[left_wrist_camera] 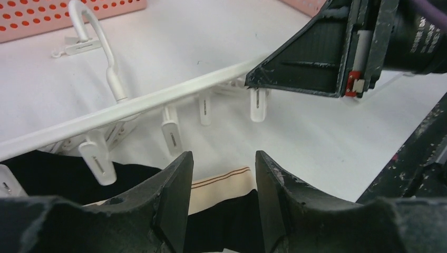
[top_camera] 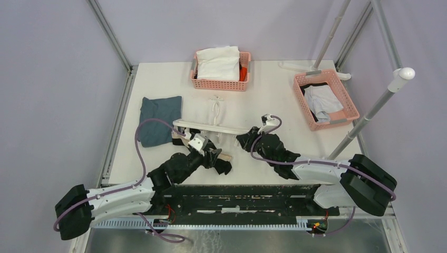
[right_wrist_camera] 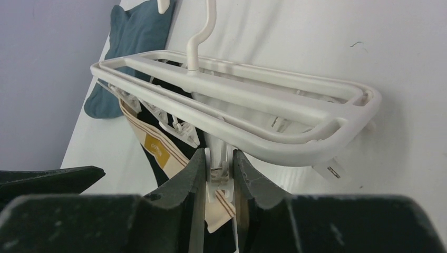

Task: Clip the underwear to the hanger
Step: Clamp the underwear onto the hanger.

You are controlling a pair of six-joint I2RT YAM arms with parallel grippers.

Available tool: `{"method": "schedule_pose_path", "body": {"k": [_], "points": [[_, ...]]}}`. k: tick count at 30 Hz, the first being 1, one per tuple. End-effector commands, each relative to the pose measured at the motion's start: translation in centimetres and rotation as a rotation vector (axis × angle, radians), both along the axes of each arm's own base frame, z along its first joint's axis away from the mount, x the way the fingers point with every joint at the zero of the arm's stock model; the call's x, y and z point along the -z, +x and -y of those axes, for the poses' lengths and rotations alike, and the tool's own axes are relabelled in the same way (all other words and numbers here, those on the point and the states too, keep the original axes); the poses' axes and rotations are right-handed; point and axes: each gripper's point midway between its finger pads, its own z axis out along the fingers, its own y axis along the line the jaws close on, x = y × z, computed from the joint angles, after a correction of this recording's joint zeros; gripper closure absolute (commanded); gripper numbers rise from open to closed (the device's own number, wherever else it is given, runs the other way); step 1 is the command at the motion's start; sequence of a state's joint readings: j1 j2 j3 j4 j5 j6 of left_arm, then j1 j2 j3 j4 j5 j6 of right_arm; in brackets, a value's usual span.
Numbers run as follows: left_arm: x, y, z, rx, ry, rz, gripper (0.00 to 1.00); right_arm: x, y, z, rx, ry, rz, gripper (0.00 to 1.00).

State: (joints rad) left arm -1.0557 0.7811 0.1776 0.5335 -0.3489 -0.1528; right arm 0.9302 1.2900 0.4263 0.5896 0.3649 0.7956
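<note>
The white hanger [top_camera: 211, 126] is held up mid-table, its hook pointing away. The black underwear [top_camera: 221, 164] with its beige waistband lies bunched at the hanger's near side. My left gripper [top_camera: 217, 156] is open over it. In the left wrist view the left gripper [left_wrist_camera: 224, 163] has its jaws apart, with the waistband [left_wrist_camera: 221, 184] between and beyond them, below the hanger rail [left_wrist_camera: 158, 103]. My right gripper [top_camera: 243, 139] is at the hanger's right end. In the right wrist view the right gripper [right_wrist_camera: 219, 161] is shut on a hanger clip [right_wrist_camera: 219, 174] with the striped waistband [right_wrist_camera: 158, 147] beyond it.
A folded blue-grey cloth [top_camera: 161, 118] lies left of the hanger. A pink basket [top_camera: 219, 84] with a white garment stands at the back. A second pink basket [top_camera: 332, 122] stands at the right. A slanted white pole [top_camera: 369, 113] stands beside it.
</note>
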Motion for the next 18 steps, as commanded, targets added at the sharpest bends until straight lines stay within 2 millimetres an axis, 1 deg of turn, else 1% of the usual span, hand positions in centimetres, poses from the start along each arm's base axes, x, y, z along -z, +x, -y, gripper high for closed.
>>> {"method": "schedule_pose_path", "body": {"k": [1,5,9,12,15,17,18], "points": [[1.4,-0.2,0.2,0.040,0.103,-0.124,0.45,-2.4,1.6,-0.3,-0.058,0.047,0.030,1.00],[1.5,0.3,1.6,0.089,0.166,-0.141,0.44,-2.7,3.2,0.5,-0.094,-0.013,0.070,1.00],[1.5,0.7,3.6,0.189,0.249,-0.107,0.44,-3.7,5.0,1.7,-0.129,-0.077,0.107,1.00],[2.7,1.6,4.7,0.238,0.344,-0.094,0.45,-4.2,6.1,2.4,-0.173,-0.122,0.112,1.00],[3.2,2.1,5.6,0.308,0.412,-0.084,0.47,-4.1,6.2,2.5,-0.227,-0.142,0.092,1.00],[2.7,2.1,6.1,0.362,0.441,-0.072,0.47,-3.7,6.0,2.6,-0.246,-0.144,0.076,1.00],[2.4,1.8,6.5,0.408,0.461,-0.061,0.47,-3.4,5.7,2.5,-0.257,-0.142,0.066,0.99]]}}
